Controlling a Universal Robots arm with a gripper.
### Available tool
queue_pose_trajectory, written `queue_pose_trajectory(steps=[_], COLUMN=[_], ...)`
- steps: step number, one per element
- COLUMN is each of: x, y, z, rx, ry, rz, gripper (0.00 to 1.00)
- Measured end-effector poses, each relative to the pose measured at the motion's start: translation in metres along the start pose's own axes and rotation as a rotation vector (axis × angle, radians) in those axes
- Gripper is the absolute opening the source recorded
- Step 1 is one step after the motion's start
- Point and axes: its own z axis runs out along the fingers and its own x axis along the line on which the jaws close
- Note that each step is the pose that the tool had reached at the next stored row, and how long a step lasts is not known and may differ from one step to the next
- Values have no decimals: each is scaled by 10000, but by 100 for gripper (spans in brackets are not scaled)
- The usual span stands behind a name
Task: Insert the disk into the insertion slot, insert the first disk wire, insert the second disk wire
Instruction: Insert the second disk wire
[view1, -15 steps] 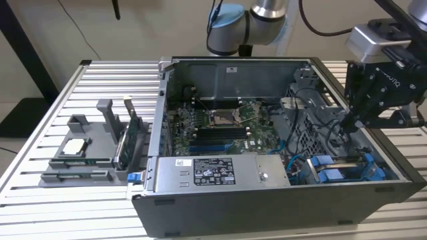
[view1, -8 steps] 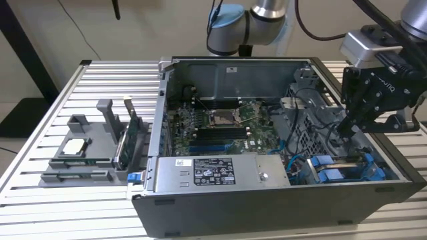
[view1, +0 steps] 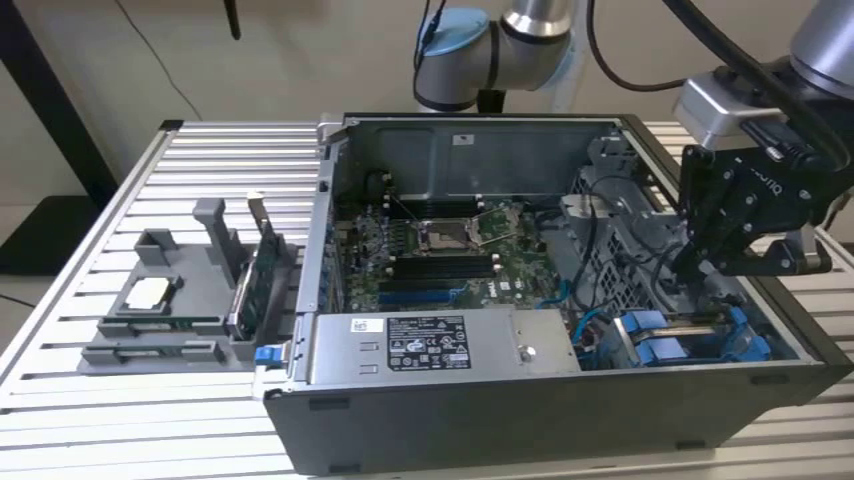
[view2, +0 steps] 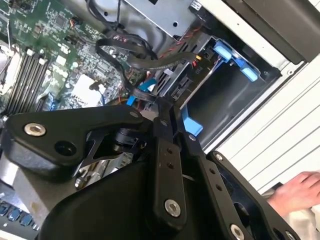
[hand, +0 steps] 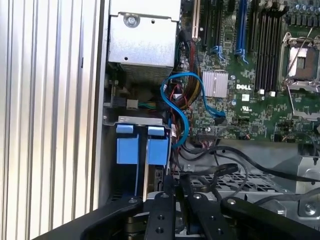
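Observation:
The disk sits in its blue carrier frame (hand: 157, 152) in the insertion slot (view2: 220, 97), at the case's front corner on the exterior view's right (view1: 674, 345). Its connector end (view2: 186, 82) faces the case interior. A second blue carrier (hand: 127, 149) stands beside it. My black gripper (view1: 694, 272) hangs just above this bay. Its fingers are nearly closed (view2: 169, 112) (hand: 176, 186) right by a blue-tipped wire (view2: 142, 90) and the carrier tab (view2: 193, 125). They most likely pinch something thin. A blue disk wire (hand: 182, 107) and a flat black cable (view2: 145, 59) loop nearby.
The grey power-supply box (view1: 441, 342) lies along the case's front, with the green motherboard (view1: 441, 245) behind it. A grey tray with parts (view1: 174, 300) stands on the slatted table (view1: 160, 190) at the exterior view's left. A person's hand (view2: 300, 190) rests outside the case.

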Motion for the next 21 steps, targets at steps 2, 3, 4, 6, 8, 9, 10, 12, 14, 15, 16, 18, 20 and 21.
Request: queue_pose_trajectory(steps=[2,3,4,6,8,9,10,12,14,15,16,18,20,21], x=[1,1,2,2,3,4,4,5,6,7,9,12,14,14], y=[0,-1,-4,-12,-25,-31,-36,-48,-62,-72,-86,-118,-148,-164], z=[7,11,16,21,29,32,34,41,54,63,72,85,99,105], rx=[-5,-7,-9,-31,-99,-142,-196,-310,-386,-403,-419,-453,-481,-495], ry=[124,179,232,307,339,350,358,379,383,383,382,382,380,379], rz=[54,80,109,164,199,215,231,263,290,302,307,313,321,323], gripper=[16,16,16,16,16,16,16,16,16,16,16,16,16,16])
